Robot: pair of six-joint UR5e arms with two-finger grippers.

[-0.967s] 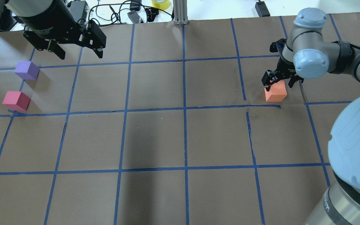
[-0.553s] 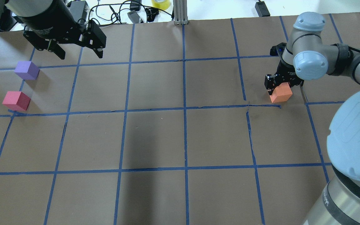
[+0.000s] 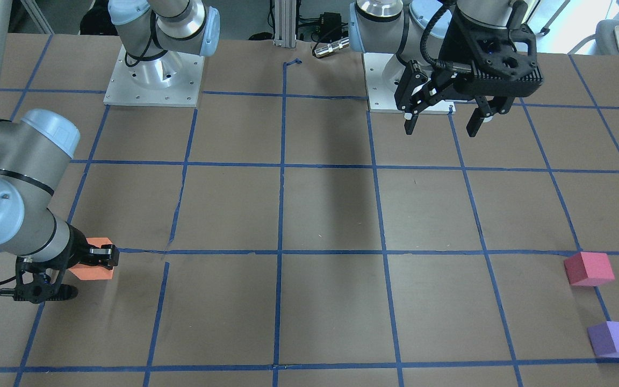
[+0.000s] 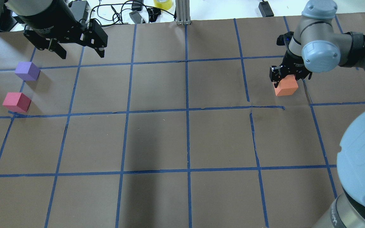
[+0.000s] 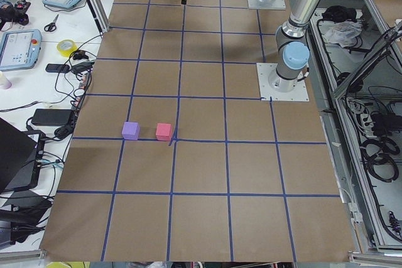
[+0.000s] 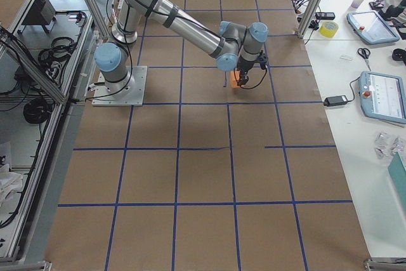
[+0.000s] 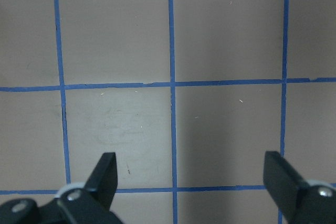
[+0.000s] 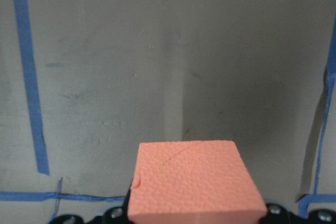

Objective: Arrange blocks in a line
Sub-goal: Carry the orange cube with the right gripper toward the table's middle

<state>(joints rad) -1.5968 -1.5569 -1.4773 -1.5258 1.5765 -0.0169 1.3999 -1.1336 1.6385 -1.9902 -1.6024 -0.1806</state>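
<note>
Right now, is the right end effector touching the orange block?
Touching. In the overhead view the right end effector clamps the orange block with no gap; the front-facing view shows a finger against its side.

The left gripper (image 4: pixel 82 56) hangs high on its arm, its fingers (image 7: pixel 105 174) spread wide and pointing straight down. The right arm stretches far out with its elbow bent and its wrist turned downward. The right gripper (image 4: pixel 285 83) has its fingers closed on opposite sides of the orange block (image 4: pixel 286 89).

Robotics lab: teach pendant (image 6: pixel 382 96), cables (image 4: pixel 112 11), taped-grid table (image 4: pixel 157 139).
</note>
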